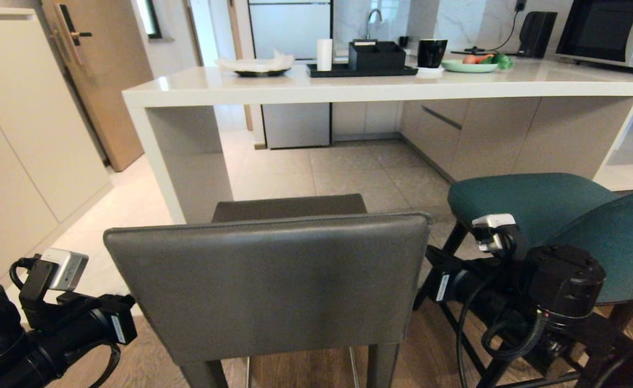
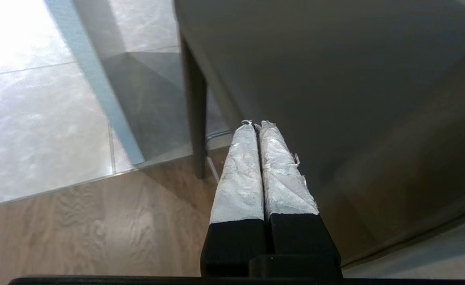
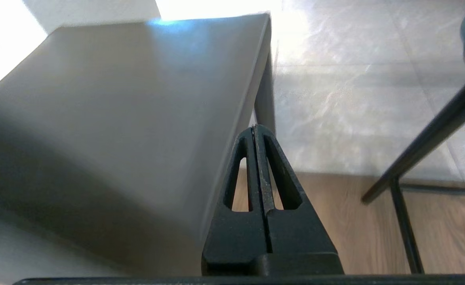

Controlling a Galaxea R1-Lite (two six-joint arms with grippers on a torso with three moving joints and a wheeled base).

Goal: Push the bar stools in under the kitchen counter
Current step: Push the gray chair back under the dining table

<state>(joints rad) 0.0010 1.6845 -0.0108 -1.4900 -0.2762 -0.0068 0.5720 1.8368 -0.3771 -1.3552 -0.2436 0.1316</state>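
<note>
No words or numbers can be read anywhere. Small white stickers sit on the two robot arms, but their print is too tiny to make out. The microwave (image 1: 613, 29) at the far right shows no clear letters.

Microwave (image 1: 613, 29), black mug (image 1: 431, 52), green plate (image 1: 468, 66), black tray (image 1: 360, 70), wooden door (image 1: 101, 75).
</note>
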